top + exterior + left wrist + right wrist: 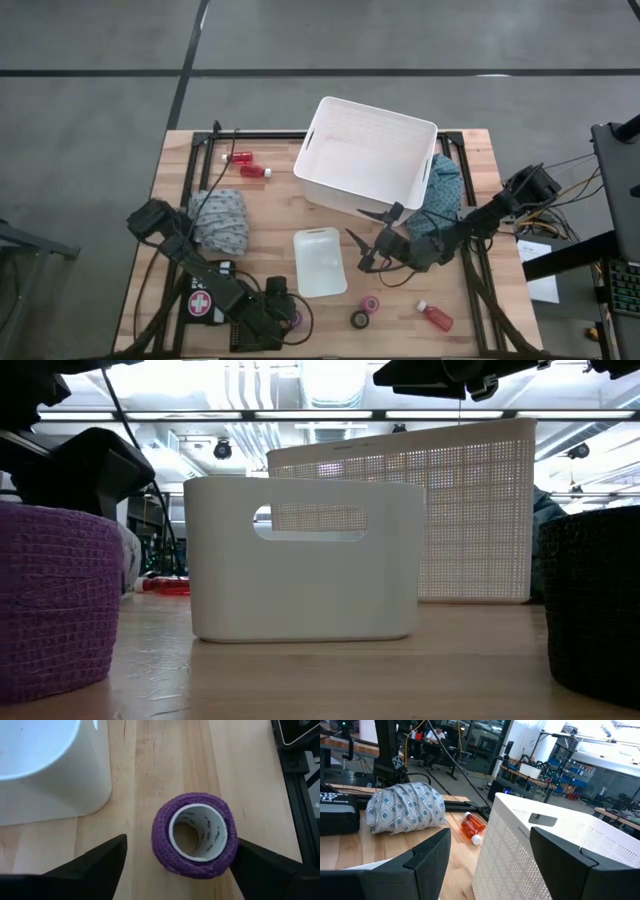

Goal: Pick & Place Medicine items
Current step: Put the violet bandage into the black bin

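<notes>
A purple tape roll (pixel 195 865) stands on end on the wood near the table's front edge, close to a small white bin (pixel 320 262). My left gripper (pixel 182 840) is open around it, slanting down, one finger on either side. My right gripper (pixel 372 248) hangs open and level beside the big white basket (pixel 365 153), holding nothing. Two red bottles (pixel 247 164) lie at the far left, a third (pixel 435 316) at the near right. A pink roll (pixel 370 303) and a dark roll (pixel 360 319) sit on the table in front of the bin. My left gripper has one finger (pixel 265 865) right beside the roll's outer wall (pixel 231 851); whether it touches cannot be told. The other finger (pixel 100 862) stands clear of the roll with bare wood between. The roll rests on the table, its hole facing up.
Two patterned cloth bundles (pixel 222 218) (pixel 445 195) lie left and right of the basket. A black pouch with a red cross (pixel 203 303) sits under my left arm. The black table frame (pixel 300 780) runs close by the purple roll.
</notes>
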